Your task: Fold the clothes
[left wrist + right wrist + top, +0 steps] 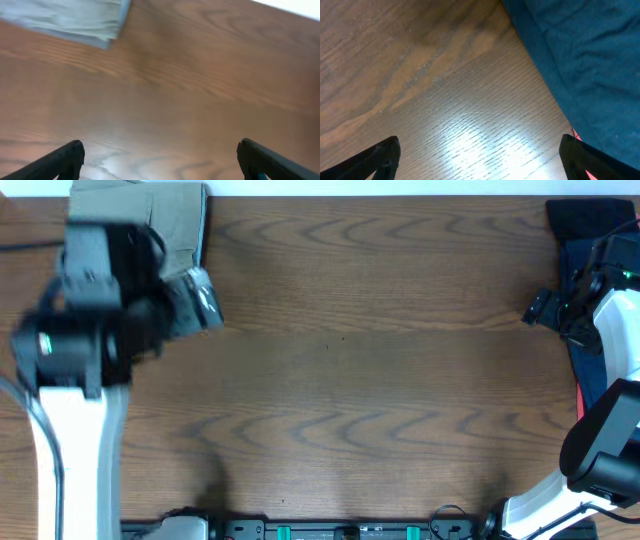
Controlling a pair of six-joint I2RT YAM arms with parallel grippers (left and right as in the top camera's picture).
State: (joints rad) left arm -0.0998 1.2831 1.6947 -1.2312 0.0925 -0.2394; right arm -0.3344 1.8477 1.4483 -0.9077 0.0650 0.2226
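Well, the fold looks finished, and neither tool holds any cloth.

The clothes point(182, 220), pale khaki shorts, lie as a compact squared packet at the far left corner of the surface point(360, 380), partly hidden under the blurred left arm. In the left wrist view their stacked edges look uneven. The left tool point(160, 157) hangs spread wide over bare wood near the packet, empty. The right tool point(480, 157) is likewise spread and empty, just beside a navy garment point(580, 60) at the right edge. I judge little remains for the shorts.
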